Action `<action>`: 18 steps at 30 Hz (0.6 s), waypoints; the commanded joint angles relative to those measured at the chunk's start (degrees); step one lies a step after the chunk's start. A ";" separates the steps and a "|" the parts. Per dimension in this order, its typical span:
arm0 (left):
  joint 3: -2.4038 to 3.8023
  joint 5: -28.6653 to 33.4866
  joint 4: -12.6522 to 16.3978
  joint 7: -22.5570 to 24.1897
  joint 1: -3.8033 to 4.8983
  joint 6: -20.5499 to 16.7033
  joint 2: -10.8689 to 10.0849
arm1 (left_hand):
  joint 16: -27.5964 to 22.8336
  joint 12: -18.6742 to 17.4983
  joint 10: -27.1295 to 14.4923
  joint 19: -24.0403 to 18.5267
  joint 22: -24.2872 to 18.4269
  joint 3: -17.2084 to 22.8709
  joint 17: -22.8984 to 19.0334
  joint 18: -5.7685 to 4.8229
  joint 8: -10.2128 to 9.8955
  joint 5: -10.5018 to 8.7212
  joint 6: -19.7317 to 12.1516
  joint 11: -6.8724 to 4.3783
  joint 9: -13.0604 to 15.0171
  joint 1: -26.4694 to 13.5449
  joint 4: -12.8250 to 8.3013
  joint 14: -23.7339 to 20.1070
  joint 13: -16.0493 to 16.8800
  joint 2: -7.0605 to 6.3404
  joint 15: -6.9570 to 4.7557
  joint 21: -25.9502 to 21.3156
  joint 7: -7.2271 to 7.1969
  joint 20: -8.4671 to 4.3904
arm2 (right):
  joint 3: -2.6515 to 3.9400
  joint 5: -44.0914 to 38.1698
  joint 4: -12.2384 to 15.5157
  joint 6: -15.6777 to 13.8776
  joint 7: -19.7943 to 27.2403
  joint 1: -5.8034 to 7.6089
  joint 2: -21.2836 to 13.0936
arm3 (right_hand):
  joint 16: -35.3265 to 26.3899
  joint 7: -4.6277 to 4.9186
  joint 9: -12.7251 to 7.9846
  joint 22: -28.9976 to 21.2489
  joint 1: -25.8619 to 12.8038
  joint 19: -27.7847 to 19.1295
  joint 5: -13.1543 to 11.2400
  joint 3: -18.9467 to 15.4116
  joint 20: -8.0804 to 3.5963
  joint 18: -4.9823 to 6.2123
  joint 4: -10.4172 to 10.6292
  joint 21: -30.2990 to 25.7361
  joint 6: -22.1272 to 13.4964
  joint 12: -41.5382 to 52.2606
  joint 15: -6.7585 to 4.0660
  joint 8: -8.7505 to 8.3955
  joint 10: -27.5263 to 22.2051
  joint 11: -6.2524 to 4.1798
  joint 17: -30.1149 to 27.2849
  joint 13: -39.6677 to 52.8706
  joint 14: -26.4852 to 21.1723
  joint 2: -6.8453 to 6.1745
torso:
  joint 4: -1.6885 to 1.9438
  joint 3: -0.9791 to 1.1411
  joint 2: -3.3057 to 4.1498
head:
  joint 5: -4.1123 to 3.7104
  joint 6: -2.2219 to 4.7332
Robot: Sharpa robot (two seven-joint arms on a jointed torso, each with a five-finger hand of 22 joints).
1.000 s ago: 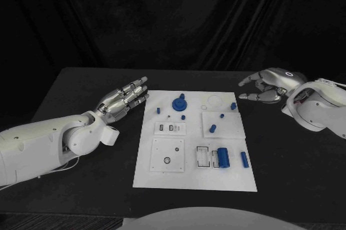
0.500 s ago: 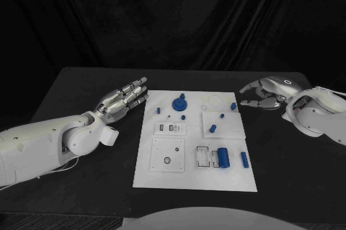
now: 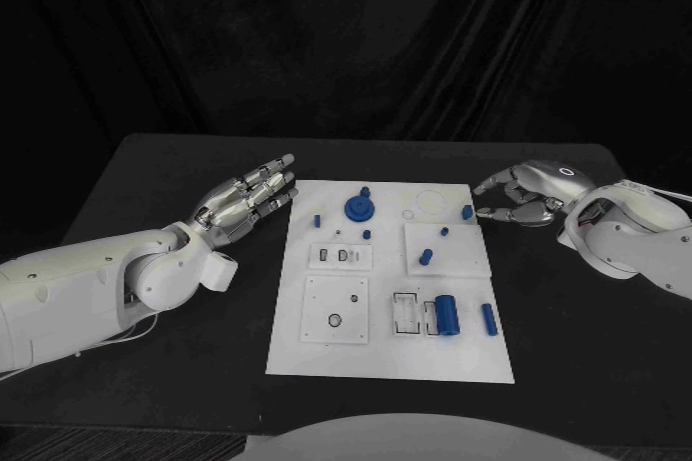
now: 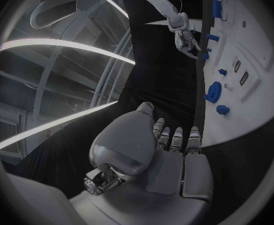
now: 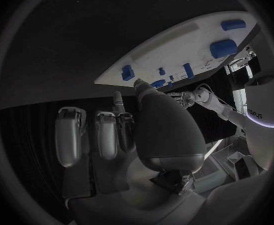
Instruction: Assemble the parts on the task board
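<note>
1. Overhead, the head view lays out the whole task board [image 3: 389, 281] in the middle of the black table [image 3: 159, 181], with the left hand [image 3: 248, 199] just off its far left corner and the right hand [image 3: 531, 193] just off its far right corner.
2. Left hand: flat, fingers stretched out side by side toward the board's far left corner, holding nothing. The left wrist view confirms this from behind, with the fingers [image 4: 177, 137] straight and the board's edge [image 4: 262, 100] beside them.
3. Right hand: fingers curled inward, tips pointing at the board's far right corner, close to a small blue peg [image 3: 467, 212] there. The head view does not settle whether the tips touch the peg or the board; nothing is visibly held.
4. From the right wrist view, the thumb tip [image 5: 141, 85] sits right by a blue piece [image 5: 127, 71] at the board's far right corner, while the other fingers [image 5: 106, 135] hang apart from it.
5. Parts on the board, seen best from the head: a round blue knob [image 3: 359, 210] at the far end, a large blue cylinder [image 3: 446, 315] and a slimmer blue pin [image 3: 489, 319] at the near end.
</note>
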 commanded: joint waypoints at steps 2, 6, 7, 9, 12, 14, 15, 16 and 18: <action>0.04 -0.21 0.01 0.81 -0.12 1.05 0.07 | -0.21 -0.37 0.07 -0.06 -0.08 0.29 -0.09 0.67 0.20 0.30 0.13 0.35 0.04 0.52 0.09 -0.02 -0.09 0.10 0.25 -0.33 0.14 0.41 | 0.04 -0.39 -0.19 -0.12 0.06 -0.20 0.34 | 0.32 0.08 0.12 13.44 0.86 3.52 0.51 0.43 -0.25 -0.97 0.04 -0.23 0.36 0.30 -0.17 0.30 5.95 0.23 15.10 15.05 6.04 0.09 | 0.08 -0.06 -0.02 | -0.06 0.02; 0.04 -0.21 -0.01 0.68 -0.13 1.19 0.13 | -0.21 -0.37 0.07 -0.06 -0.08 0.29 -0.09 0.67 0.20 0.30 0.13 0.35 0.04 0.52 0.09 -0.02 -0.09 0.10 0.25 -0.33 0.14 0.41 | 0.04 -0.39 -0.29 0.02 -0.18 -0.24 0.63 | 0.32 0.40 0.51 13.40 1.87 3.44 2.02 0.71 -0.04 -0.94 -0.13 -0.32 0.70 0.30 0.09 0.50 5.95 0.52 15.10 15.05 6.04 0.25 | 0.04 -0.05 0.04 | -0.05 -0.01; 0.04 -0.21 -0.01 0.66 -0.13 1.20 0.13 | -0.21 -0.37 0.07 -0.06 -0.08 0.29 -0.09 0.67 0.20 0.30 0.13 0.35 0.04 0.52 0.09 -0.02 -0.09 0.10 0.25 -0.33 0.14 0.41 | 0.04 -0.39 -0.31 0.05 -0.21 -0.24 0.66 | 0.32 0.44 0.57 13.40 2.00 3.43 2.25 0.75 -0.01 -0.94 -0.15 -0.31 0.76 0.30 0.11 0.54 5.95 0.55 15.10 15.05 6.04 0.28 | 0.04 -0.05 0.06 | -0.06 0.00; 0.04 -0.21 -0.04 0.61 -0.14 1.24 0.14 | -0.21 -0.37 0.07 -0.06 -0.08 0.29 -0.09 0.67 0.20 0.30 0.13 0.35 0.04 0.52 0.09 -0.02 -0.09 0.10 0.25 -0.33 0.14 0.41 | 0.04 -0.39 -0.40 0.14 -0.33 -0.26 0.81 | 0.32 0.59 0.74 13.37 2.47 3.37 3.05 0.87 0.08 -0.92 -0.25 -0.40 0.79 0.30 0.21 0.57 5.95 0.67 15.10 15.05 6.04 0.35 | 0.07 -0.03 0.06 | -0.13 0.00; 0.03 -0.21 -0.07 0.58 -0.14 1.27 0.16 | -0.21 -0.37 0.07 -0.06 -0.08 0.29 -0.09 0.67 0.20 0.30 0.13 0.35 0.04 0.52 0.09 -0.02 -0.09 0.10 0.25 -0.33 0.14 0.41 | 0.04 -0.39 -0.55 0.34 -0.54 -0.29 1.03 | 0.32 0.70 0.86 13.33 2.81 3.29 3.54 0.95 0.16 -0.89 -0.36 -0.53 0.79 0.30 0.28 0.59 5.95 0.77 15.10 15.05 6.04 0.40 | 0.08 -0.05 0.05 | -0.16 -0.04; 0.03 -0.21 -0.09 0.56 -0.15 1.30 0.18 | -0.21 -0.37 0.07 -0.06 -0.08 0.29 -0.09 0.67 0.20 0.30 0.13 0.35 0.04 0.52 0.09 -0.02 -0.09 0.10 0.25 -0.33 0.14 0.41 | 0.04 -0.39 -0.66 0.51 -0.67 -0.31 1.20 | 0.32 0.75 0.92 13.30 2.95 3.25 3.69 0.98 0.19 -0.87 -0.40 -0.60 0.78 0.30 0.32 0.59 5.95 0.81 15.10 15.05 6.04 0.40 | 0.06 -0.06 0.03 | -0.12 -0.08; 0.03 -0.21 -0.10 0.55 -0.15 1.33 0.20 | -0.21 -0.37 0.07 -0.06 -0.08 0.29 -0.09 0.67 0.20 0.30 0.13 0.35 0.04 0.52 0.09 -0.02 -0.09 0.10 0.25 -0.33 0.14 0.41 | 0.04 -0.39 -0.74 0.63 -0.74 -0.32 1.33 | 0.32 0.78 0.94 13.29 3.01 3.24 3.75 0.99 0.20 -0.86 -0.42 -0.63 0.78 0.30 0.33 0.60 5.95 0.83 15.10 15.05 6.04 0.40 | 0.06 -0.06 0.03 | -0.12 -0.08; 0.03 -0.21 -0.11 0.54 -0.15 1.35 0.21 | -0.21 -0.37 0.07 -0.06 -0.08 0.29 -0.09 0.67 0.20 0.30 0.13 0.35 0.04 0.52 0.09 -0.02 -0.09 0.10 0.25 -0.33 0.14 0.41 | 0.04 -0.39 -0.80 0.73 -0.81 -0.33 1.42 | 0.32 0.78 0.94 13.29 3.01 3.24 3.75 0.99 0.20 -0.86 -0.42 -0.63 0.78 0.30 0.33 0.60 5.95 0.83 15.10 15.05 6.04 0.40 | 0.07 -0.06 0.03 | -0.13 -0.11; 0.03 -0.21 -0.12 0.52 -0.16 1.40 0.25 | -0.21 -0.37 0.07 -0.06 -0.08 0.29 -0.09 0.67 0.20 0.30 0.13 0.35 0.04 0.52 0.09 -0.02 -0.09 0.10 0.25 -0.33 0.14 0.41 | 0.04 -0.39 -0.96 1.07 -1.04 -0.40 1.70 | 0.32 0.89 1.01 13.27 3.11 3.21 3.84 1.00 0.23 -0.85 -0.46 -0.67 0.87 0.30 0.37 0.65 5.95 0.89 15.10 15.05 6.04 0.40 | 0.08 -0.06 0.04 | -0.13 -0.11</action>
